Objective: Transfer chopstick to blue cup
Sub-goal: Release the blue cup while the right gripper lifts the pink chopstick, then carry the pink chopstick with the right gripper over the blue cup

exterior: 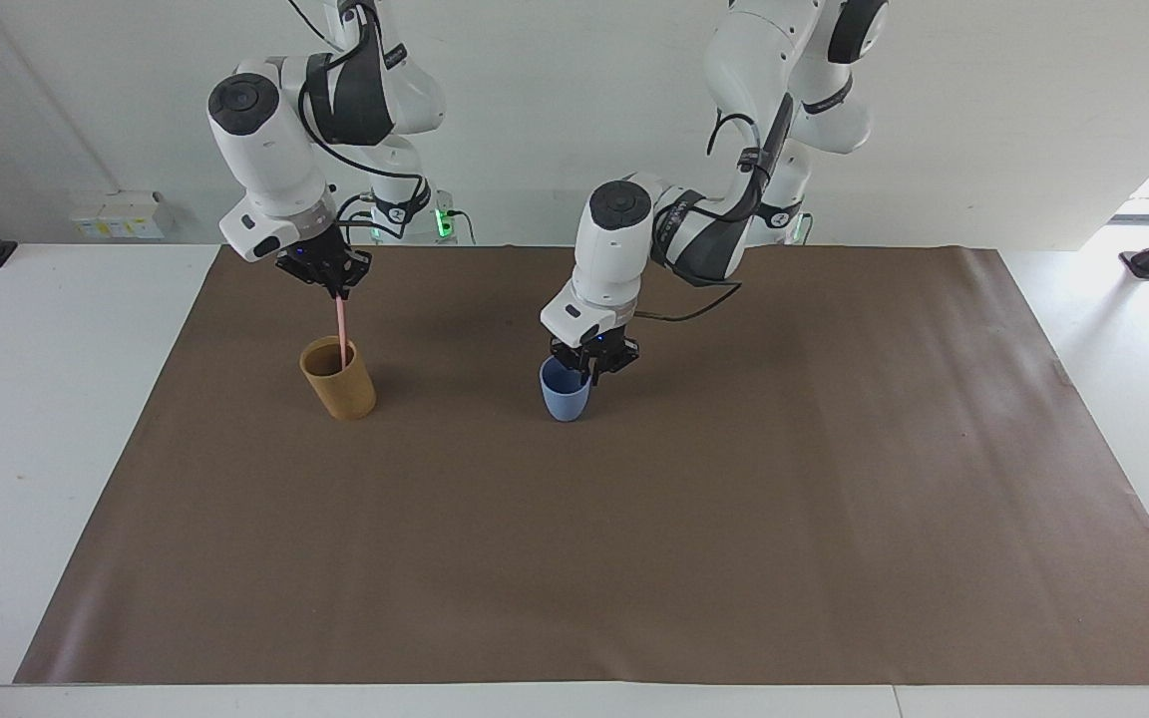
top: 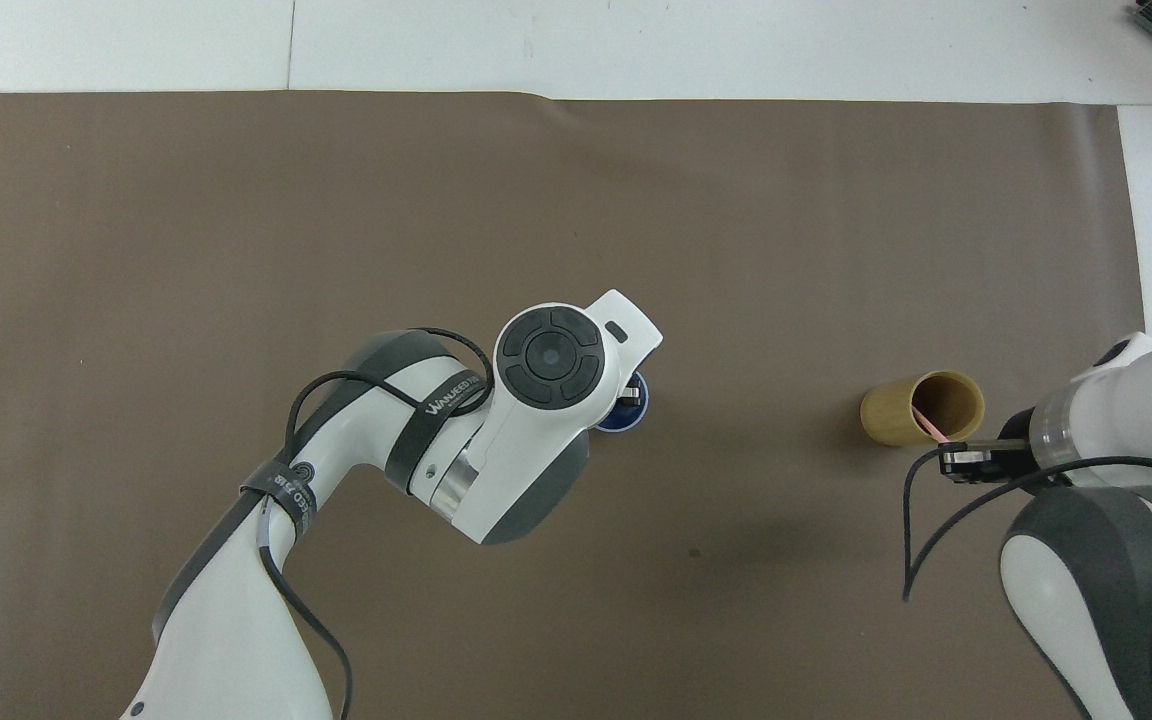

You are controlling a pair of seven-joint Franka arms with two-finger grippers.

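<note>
R gripper [exterior: 337, 291] is clamped on the top end of the chopstick [exterior: 341, 321], which stands nearly upright w/ its lower end inside the tan cup [exterior: 338, 378] toward the right arm's end of the brown mat [exterior: 634, 558]. L gripper [exterior: 591, 370] sits at the rim of the blue cup [exterior: 565, 394], mid-mat; can't tell whether its claw grips the rim or stands apart. Cups well apart, both upright.

The chopstick's [exterior: 342, 321] lower end is hidden inside the tan cup [exterior: 340, 383]; the left arm covers most of the blue cup [top: 636, 408].
</note>
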